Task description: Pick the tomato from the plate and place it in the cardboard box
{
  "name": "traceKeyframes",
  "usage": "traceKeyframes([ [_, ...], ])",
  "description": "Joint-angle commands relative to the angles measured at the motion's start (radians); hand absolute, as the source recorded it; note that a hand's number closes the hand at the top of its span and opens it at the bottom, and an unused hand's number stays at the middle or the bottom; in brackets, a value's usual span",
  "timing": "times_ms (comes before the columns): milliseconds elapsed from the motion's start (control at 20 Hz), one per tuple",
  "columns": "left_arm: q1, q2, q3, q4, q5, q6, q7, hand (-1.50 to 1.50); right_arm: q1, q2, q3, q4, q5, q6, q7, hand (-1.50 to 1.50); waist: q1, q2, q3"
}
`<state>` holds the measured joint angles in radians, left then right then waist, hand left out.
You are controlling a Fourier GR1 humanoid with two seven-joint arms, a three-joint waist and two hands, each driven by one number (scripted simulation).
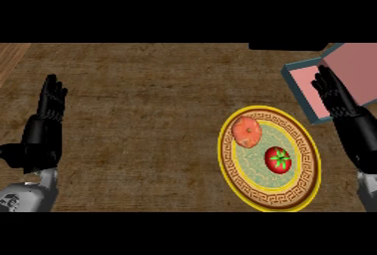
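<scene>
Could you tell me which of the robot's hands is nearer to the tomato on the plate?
The right hand: it is up and right of the tomato, over the cardboard box's edge. The left hand is held open far across the counter, at the view's left.

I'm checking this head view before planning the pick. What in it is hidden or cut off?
- Box: cut off by the right edge and top band; the right hand covers part of its inside.
- Orange fruit beside the tomato on the plate: its kind cannot be told.
- Left hand: seen edge-on, fingers up, so its palm is hidden.
</scene>
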<state>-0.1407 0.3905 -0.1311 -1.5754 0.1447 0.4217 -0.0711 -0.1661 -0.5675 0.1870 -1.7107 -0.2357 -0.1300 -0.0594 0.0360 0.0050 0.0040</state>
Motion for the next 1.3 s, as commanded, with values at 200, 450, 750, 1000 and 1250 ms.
traceKeyframes([
  [200,-0.058,0.151,-0.063,-0.007,-0.033,-0.225,0.005,0.0,-0.097,-0.144,-0.283,-0.114,-0.125,-0.002,0.116,-1.5,-0.08,-0.013,-0.005],
  [450,-0.039,0.154,-0.112,-0.002,-0.004,-0.355,-0.027,0.0,0.116,-0.296,-0.365,-0.085,-0.034,0.081,0.104,-1.5,-0.071,-0.008,-0.004],
  [750,-0.039,0.155,-0.087,0.012,0.007,-0.405,-0.032,0.0,0.264,-0.297,-0.322,-0.112,0.183,0.153,-0.189,-1.5,-0.048,-0.007,-0.003],
  [1000,-0.072,0.1,-0.106,0.02,-0.031,-0.386,-0.02,0.0,0.194,-0.372,-0.238,-0.175,0.295,0.201,-0.028,-1.5,-0.032,-0.005,-0.005],
  [1250,-0.105,0.076,-0.128,0.009,-0.044,-0.376,0.025,0.0,0.195,-0.532,-0.153,-0.287,0.371,0.349,0.16,-1.5,-0.03,-0.005,-0.006],
])
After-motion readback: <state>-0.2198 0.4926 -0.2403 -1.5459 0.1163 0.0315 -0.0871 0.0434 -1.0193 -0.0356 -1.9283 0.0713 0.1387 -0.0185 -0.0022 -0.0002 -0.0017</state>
